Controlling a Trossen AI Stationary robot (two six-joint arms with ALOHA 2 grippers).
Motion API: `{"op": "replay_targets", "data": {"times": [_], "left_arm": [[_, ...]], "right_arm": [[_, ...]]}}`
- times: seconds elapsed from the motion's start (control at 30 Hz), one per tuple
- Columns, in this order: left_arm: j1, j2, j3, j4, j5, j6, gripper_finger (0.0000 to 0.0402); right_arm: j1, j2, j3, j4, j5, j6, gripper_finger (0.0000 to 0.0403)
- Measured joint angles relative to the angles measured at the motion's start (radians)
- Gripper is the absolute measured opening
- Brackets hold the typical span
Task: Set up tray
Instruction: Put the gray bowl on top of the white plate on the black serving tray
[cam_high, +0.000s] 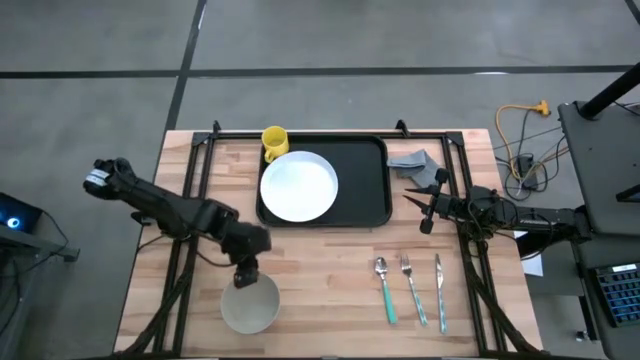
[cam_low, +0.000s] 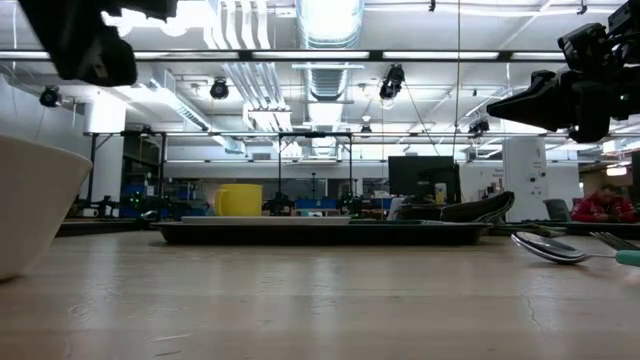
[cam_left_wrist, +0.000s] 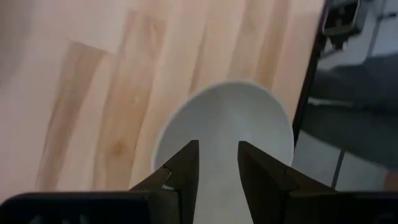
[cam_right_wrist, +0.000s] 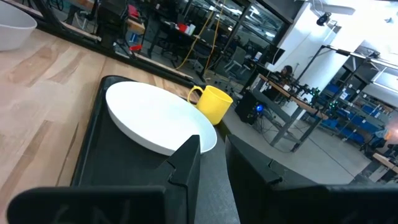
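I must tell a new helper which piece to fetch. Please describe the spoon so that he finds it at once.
Start from the black tray at the table's far middle. In front of its right corner three pieces of cutlery lie side by side. The spoon is the one nearest the bowl, with a green handle and a round head, unlike the fork and knife.

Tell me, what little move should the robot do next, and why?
Probably the left gripper should lower onto the far rim of the round white bowl and close. Its fingers stand open just above that bowl, which sits on the wooden table, off the flat black rectangular tray. The right gripper waits beside the tray.
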Motion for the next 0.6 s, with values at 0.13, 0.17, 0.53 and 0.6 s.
{"op": "replay_targets", "data": {"times": [0.13,0.17,0.53,0.6], "left_arm": [[-0.040,0.000,-0.001,-0.040,-0.034,0.019,0.0095],[-0.046,0.000,-0.001,-0.050,-0.043,0.026,0.0095],[-0.048,0.001,-0.094,-0.034,-0.049,0.043,0.0095],[-0.048,0.001,-0.108,-0.024,-0.048,0.043,0.0095]], "right_arm": [[0.000,0.000,0.000,0.000,0.000,0.000,0.0068],[0.000,0.000,0.000,0.000,0.000,-0.001,0.0068],[0.000,0.000,0.000,0.000,0.000,0.000,0.0068],[0.000,0.000,0.000,0.000,0.000,0.000,0.0068]]}}
